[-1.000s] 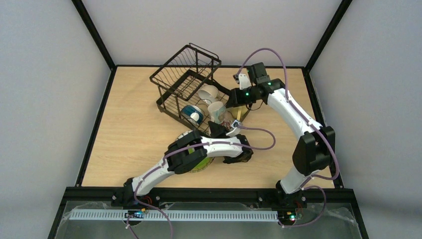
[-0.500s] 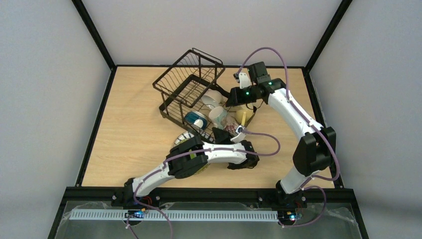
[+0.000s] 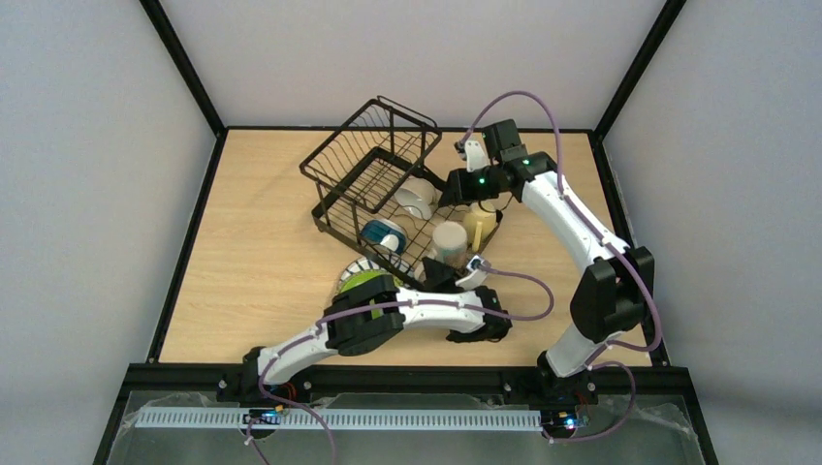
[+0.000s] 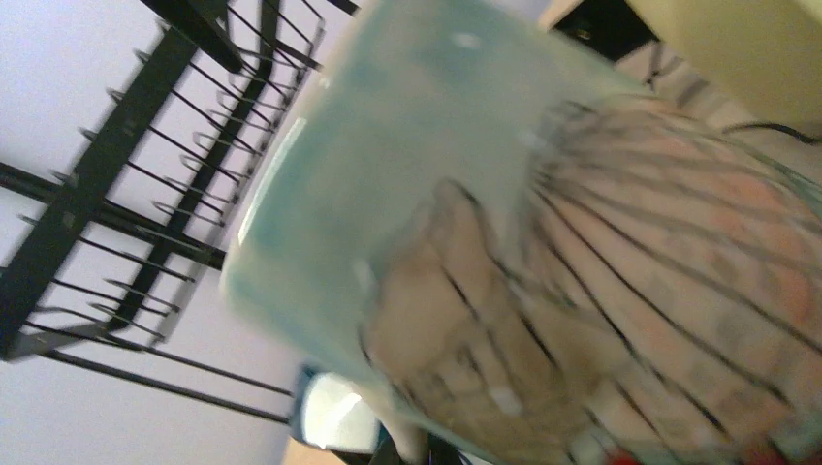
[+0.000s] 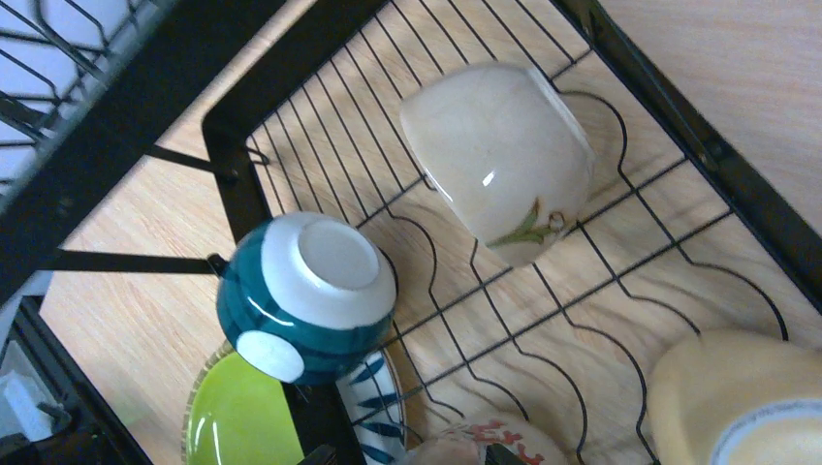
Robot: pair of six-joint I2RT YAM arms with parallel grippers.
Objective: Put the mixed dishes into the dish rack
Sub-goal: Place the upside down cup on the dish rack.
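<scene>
Mug step: closed left claw at cream mug in dish rack; right claw open. Green plate needs lifting next.

The top view was bright, evenly lit from above and sharp. The left wrist view was smeared: the cream mug loomed out of focus (the dish rack streaked at upper left). The right wrist view was crisp, with small glare on the white bowl.
</scene>
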